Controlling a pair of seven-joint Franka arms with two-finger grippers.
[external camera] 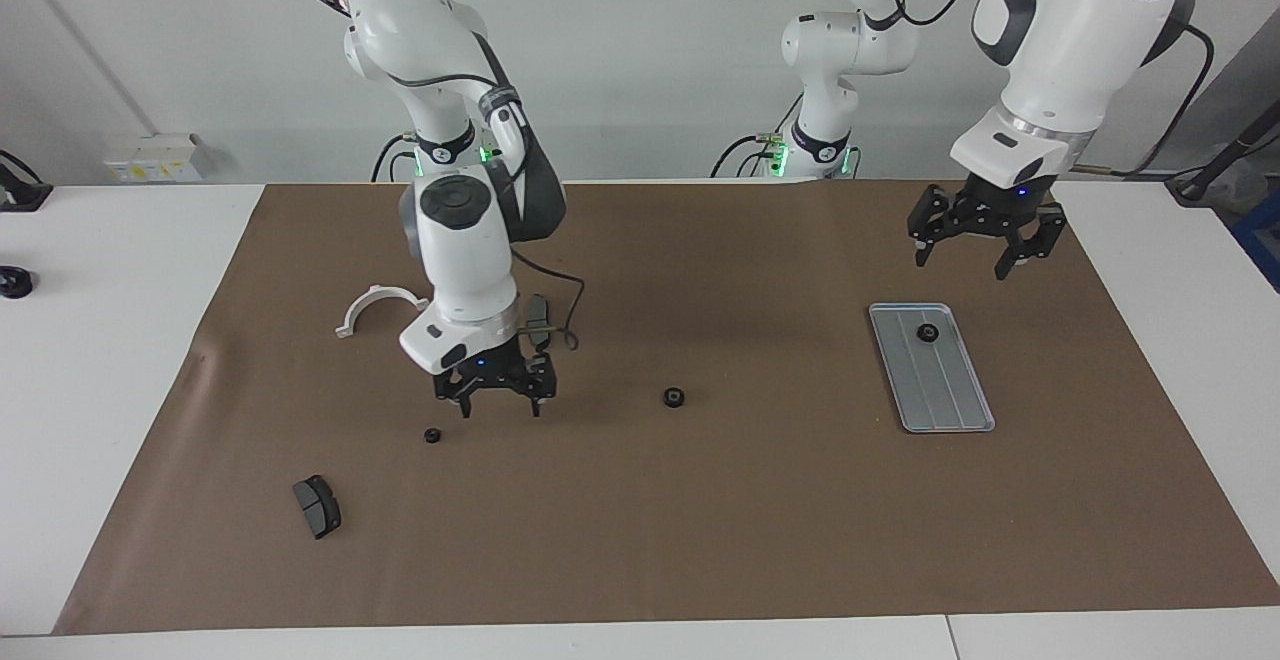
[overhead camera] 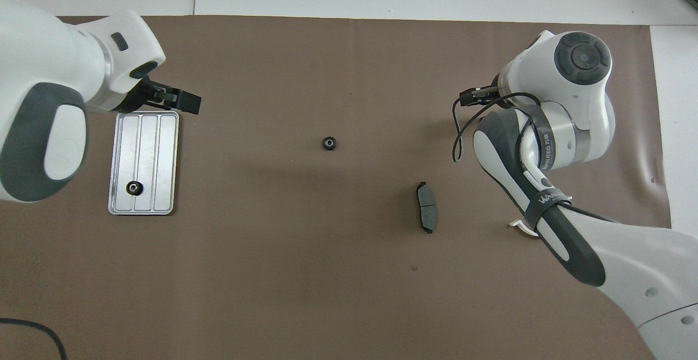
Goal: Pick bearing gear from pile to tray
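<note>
I see my right gripper point(external camera: 497, 402) low over the brown mat point(external camera: 700, 540), with its fingers spread wide and nothing between them. It hangs just beside a small black gear point(external camera: 432, 435), a bit farther from the robots than the gear, and does not touch it. A second gear point(external camera: 674, 398) lies alone near the middle of the mat. A third gear point(external camera: 926, 333) already sits in the silver tray point(external camera: 945, 410), at the tray's end closest to the robots. The tray lies toward the left arm's end of the table.

My left gripper point(external camera: 977, 248) hangs in the air with wide, empty fingers, over the mat close to the tray's end farther from the robots.

A white half-ring bracket point(external camera: 372, 305) and a dark brake pad point(external camera: 538, 318) lie by the right arm. Another brake pad point(external camera: 317, 506) lies toward the mat's corner at the right arm's end, farthest from the robots.
</note>
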